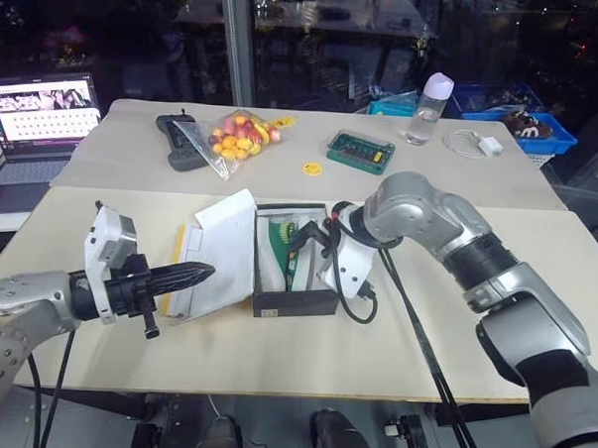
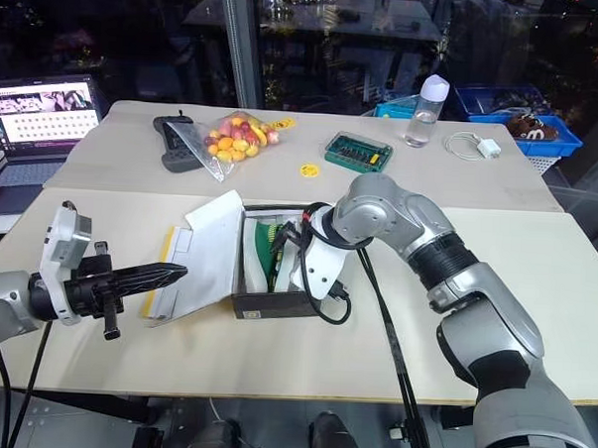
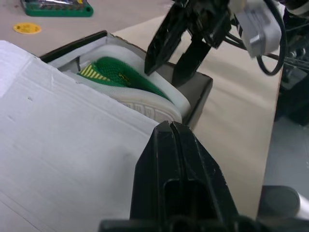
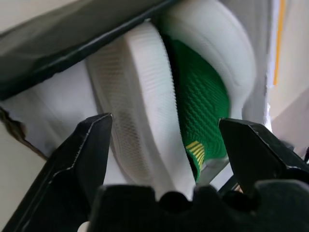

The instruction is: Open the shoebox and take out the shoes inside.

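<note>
1. Shoebox [image 1: 294, 301] is sitting mid-tabletop [image 1: 452, 360], lid [image 1: 218, 255] lying flipped open toward the robot's left, white inside facing up.
2. Shoes [image 4: 193, 96] are lying inside the box, green uppers and white soles showing; one sole is facing the right wrist camera.
3. Right pincer [image 1: 300, 246] is reaching down into the box from the right side, fingers [image 4: 91, 145] standing spread on either side of the shoes; whether they are touching, can't tell.
4. Left pincer [image 1: 193, 275] is hovering over the near-left edge of the lid, fingers pressed together, pinching nothing, pointing toward the box.
5. Behind the box: green case [image 1: 361, 151], bag of fruit [image 1: 238, 134], water bottle [image 1: 428, 109], yellow disc [image 1: 311, 168].
6. Laptop [image 1: 40, 123] is sitting far left.
</note>
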